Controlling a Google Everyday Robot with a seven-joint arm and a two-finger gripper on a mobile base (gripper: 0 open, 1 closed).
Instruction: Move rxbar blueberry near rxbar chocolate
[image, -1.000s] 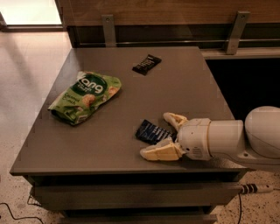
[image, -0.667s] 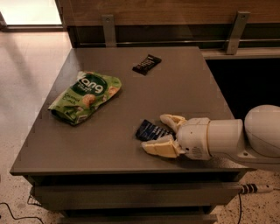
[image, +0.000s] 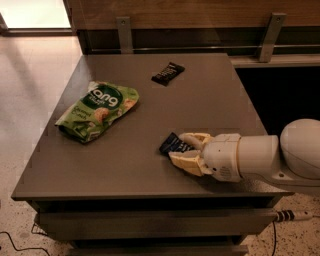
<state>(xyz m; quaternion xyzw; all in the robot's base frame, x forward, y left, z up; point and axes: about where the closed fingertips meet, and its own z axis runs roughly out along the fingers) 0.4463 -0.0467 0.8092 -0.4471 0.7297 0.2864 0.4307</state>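
The rxbar blueberry (image: 171, 144), a dark blue bar, lies on the grey table (image: 150, 110) near its front right. My gripper (image: 176, 147) reaches in from the right at table height. Its cream fingers (image: 186, 162) stand on either side of the blue bar and are closed against it, covering its right end. The rxbar chocolate (image: 168, 73), a black bar, lies at the far middle of the table, well apart from the gripper.
A green snack bag (image: 97, 110) lies on the left half of the table. A wooden wall with metal brackets (image: 125, 34) runs behind the table. A dark gap (image: 280, 95) drops off past the table's right edge. A cable (image: 292, 216) lies on the floor at the front right.
The fingers have drawn closer together around the blue bar. The blue bar has shifted slightly; the black bar and the bag have not moved.
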